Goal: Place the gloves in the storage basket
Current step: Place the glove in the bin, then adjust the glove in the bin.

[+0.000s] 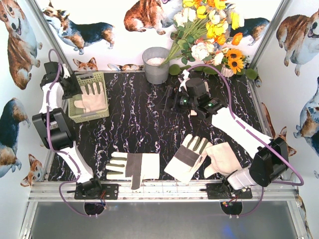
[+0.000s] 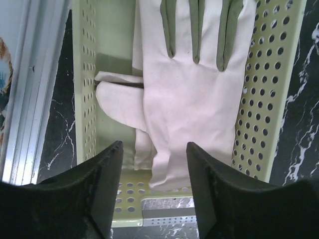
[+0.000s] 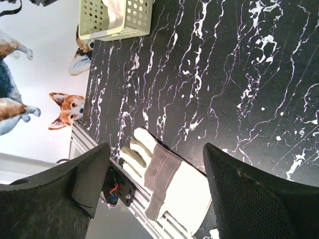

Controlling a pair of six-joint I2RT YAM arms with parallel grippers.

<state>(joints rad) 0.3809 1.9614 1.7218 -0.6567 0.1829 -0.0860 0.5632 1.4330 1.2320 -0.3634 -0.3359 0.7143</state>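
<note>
The pale yellow-green storage basket stands at the far left. A pinkish-beige glove lies flat in it, with more fabric under it. In the left wrist view this glove fills the basket. My left gripper is open and empty just above the basket's left end. Three gloves lie near the front edge: one front centre, one right of it, one plain side up. My right gripper is open and empty above mid-table. Its wrist view shows the front-centre glove and the basket.
A round grey metal bucket stands at the back centre. A bunch of artificial flowers stands in it, leaning to the right. The aluminium frame rail runs along the front edge. Printed walls close in both sides.
</note>
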